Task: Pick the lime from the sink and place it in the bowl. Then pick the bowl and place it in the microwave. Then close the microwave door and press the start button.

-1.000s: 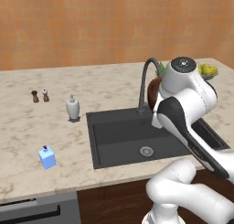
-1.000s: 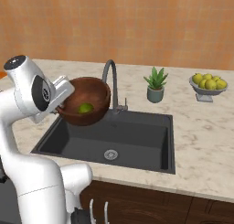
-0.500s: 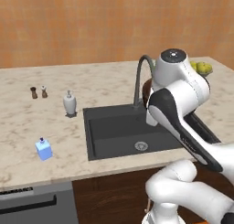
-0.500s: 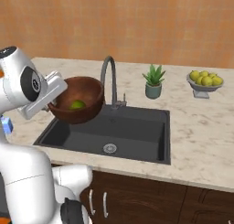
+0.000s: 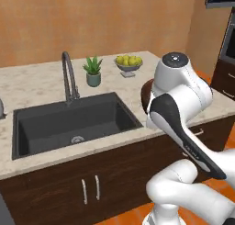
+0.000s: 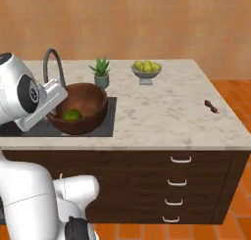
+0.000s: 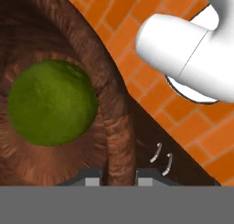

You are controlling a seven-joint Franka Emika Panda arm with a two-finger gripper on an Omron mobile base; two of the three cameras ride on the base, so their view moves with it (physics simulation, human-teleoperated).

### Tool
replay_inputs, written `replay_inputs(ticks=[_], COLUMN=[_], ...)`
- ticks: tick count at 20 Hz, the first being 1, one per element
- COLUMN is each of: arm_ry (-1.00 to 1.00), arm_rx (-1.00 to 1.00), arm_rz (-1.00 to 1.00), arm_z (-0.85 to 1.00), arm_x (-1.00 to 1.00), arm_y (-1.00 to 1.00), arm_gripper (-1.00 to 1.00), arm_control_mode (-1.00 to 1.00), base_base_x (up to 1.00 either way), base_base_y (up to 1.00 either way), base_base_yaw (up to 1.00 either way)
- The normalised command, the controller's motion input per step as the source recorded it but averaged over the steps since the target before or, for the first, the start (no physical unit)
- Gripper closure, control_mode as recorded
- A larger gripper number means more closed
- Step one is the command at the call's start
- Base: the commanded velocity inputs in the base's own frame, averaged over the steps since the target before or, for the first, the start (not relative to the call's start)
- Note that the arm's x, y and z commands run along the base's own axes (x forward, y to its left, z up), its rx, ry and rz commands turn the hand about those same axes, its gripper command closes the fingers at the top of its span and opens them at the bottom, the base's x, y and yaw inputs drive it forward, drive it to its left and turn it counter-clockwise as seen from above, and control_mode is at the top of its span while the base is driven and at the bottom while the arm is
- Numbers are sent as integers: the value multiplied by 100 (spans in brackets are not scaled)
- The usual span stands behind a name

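Kitchen w/ marble worktop (image 6: pixel 162 116), orange wall behind, dark sink (image 5: pixel 69 123) as landmark. Gripper (image 7: pixel 118 175) is clamped on the bowl (image 6: pixel 83 107): one finger inside, one outside the thick rim, seen in hand view. Bowl hangs in the air in front of the worktop, near the sink's right edge. Lime (image 6: pixel 72 114) sits loose on the bowl's bottom. Potted plant (image 6: pixel 100 71) and lemon dish (image 6: pixel 145 70) stand behind the sink. Bowl prob. stiff, fairly heavy, wood-look; rim pinch looks sound, but keep it level, since the round lime can roll out.
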Motion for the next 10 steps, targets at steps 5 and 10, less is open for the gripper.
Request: replay_inputs(ticks=[5,10], arm_ry=[0,0], arm_rx=[0,0], arm_rz=[0,0], arm_z=[0,0], arm_x=[0,0], arm_y=[0,0], arm_gripper=[100,100], arm_control_mode=[100,100], base_base_x=[0,28], base_base_y=[-49,-80], base_base_yaw=[-81,-63])
